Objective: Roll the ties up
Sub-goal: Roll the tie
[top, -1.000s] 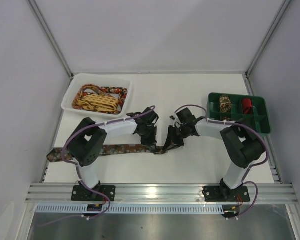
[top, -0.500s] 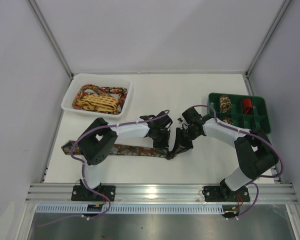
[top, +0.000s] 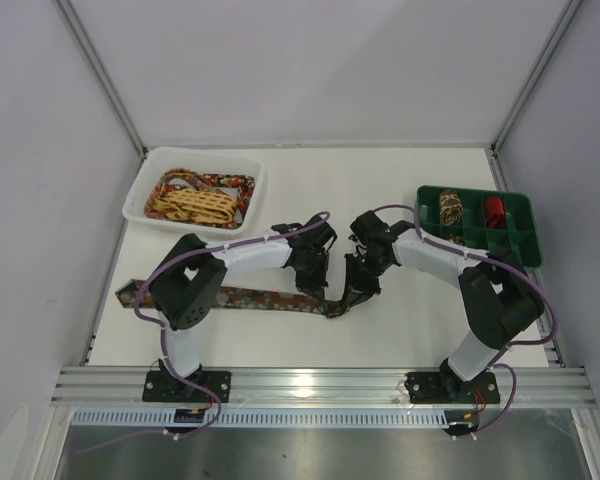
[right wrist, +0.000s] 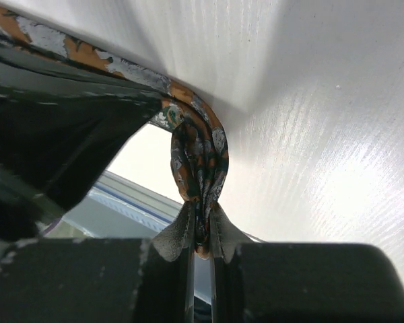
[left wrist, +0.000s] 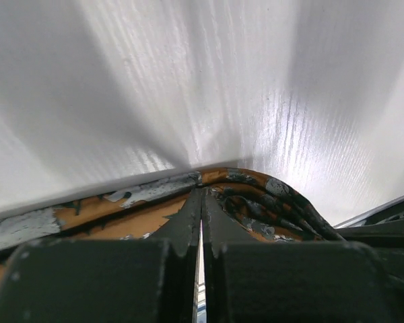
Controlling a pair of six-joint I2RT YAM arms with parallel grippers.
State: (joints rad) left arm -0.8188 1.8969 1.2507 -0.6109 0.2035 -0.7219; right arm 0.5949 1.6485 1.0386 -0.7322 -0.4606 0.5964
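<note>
Stretching left to right across the white worktop, the mottled brown-orange tie lies flat, its long axis running away leftward from both tools. The right tool pinches the tie's folded right end. The left tool, clenched shut, meets the strip just beside it. No writing is readable.

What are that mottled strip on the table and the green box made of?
The mottled tie looks like thin, soft fabric, possibly silk: it bends and folds limply. The green tray looks like moulded plastic, smooth and rigid, with straight divider walls.
</note>
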